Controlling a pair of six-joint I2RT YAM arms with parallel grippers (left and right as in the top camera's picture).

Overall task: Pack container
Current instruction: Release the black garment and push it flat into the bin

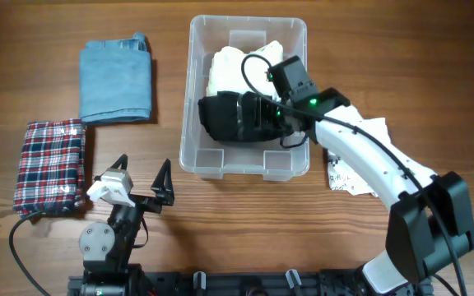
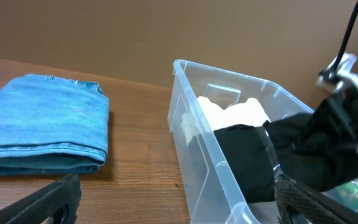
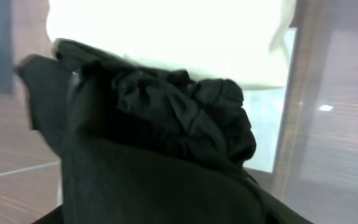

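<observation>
Hiding the right claw (image 1: 267, 113), black cloth (image 1: 225, 117) in the container (image 1: 187, 123) leaves its grip untellable; left claw (image 1: 144, 173) gapes.

A clear plastic container (image 2: 194, 124) sits on a wooden worktop (image 2: 135, 155). It holds a white cloth (image 2: 235, 114), with a black garment (image 2: 247, 158) nearer the camera. A folded blue cloth (image 2: 42, 124) lies to the container's left. The left end effector (image 2: 179, 205) has its two dark fingers (image 2: 58, 200) spread wide at the bottom corners.

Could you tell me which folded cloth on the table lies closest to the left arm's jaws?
The red-and-blue plaid folded cloth, lying beside the left gripper; the folded blue denim cloth lies farther away.
</observation>
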